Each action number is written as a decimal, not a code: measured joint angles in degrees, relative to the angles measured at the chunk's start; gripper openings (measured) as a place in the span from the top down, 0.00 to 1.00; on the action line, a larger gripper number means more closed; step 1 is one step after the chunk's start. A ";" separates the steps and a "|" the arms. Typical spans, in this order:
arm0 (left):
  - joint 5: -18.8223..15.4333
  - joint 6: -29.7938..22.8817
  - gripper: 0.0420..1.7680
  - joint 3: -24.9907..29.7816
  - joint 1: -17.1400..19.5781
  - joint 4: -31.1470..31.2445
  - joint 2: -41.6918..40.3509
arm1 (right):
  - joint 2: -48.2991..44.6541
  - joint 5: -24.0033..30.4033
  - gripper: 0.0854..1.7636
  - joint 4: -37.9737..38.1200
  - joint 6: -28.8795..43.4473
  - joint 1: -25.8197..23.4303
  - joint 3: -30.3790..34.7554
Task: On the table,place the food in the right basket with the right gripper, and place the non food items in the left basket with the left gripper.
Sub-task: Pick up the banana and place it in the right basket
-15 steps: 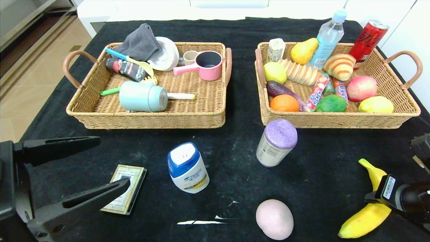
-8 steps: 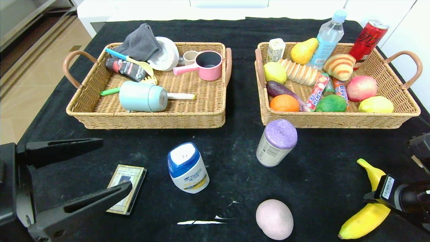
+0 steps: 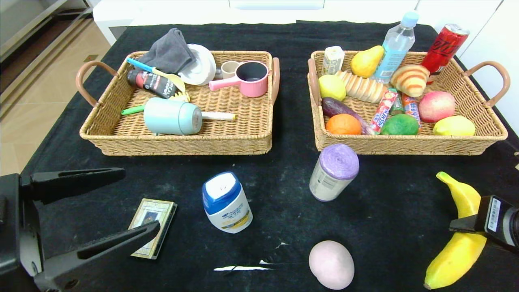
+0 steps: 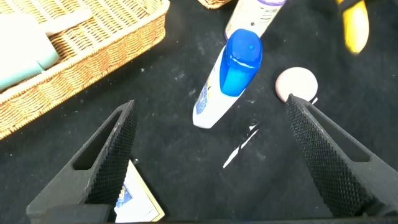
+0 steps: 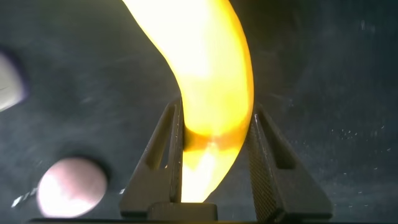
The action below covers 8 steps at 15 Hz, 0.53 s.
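Right basket [image 3: 478, 144]: far right of table, nearly full; free spot by front rim.
Banana [image 3: 460, 239]: front right corner, clamped mid-length in right gripper [image 3: 466, 225]. Lift clear of rim, lower gently.
Left gripper [image 3: 121, 202]: front left, fully spread, idle.

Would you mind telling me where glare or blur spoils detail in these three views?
Right wrist view: the banana held in the right end effector is blown out to near white and soft. Left wrist view: the banana at the frame's edge is smeared, while the blue-capped bottle stays readable. Head view: evenly lit, with the basket contents crisp.
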 joint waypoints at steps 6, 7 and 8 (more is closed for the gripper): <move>0.00 0.00 0.03 0.11 0.00 -0.18 -0.12 | 0.77 -0.22 0.65 1.33 -3.56 4.00 -11.98; 0.02 0.02 0.03 0.11 0.00 -0.16 -0.17 | 1.60 -0.27 0.65 1.40 -3.82 4.02 -14.43; 0.04 0.00 0.03 0.09 0.00 -0.18 -0.20 | 2.69 -0.35 0.65 1.38 -3.95 3.95 -17.20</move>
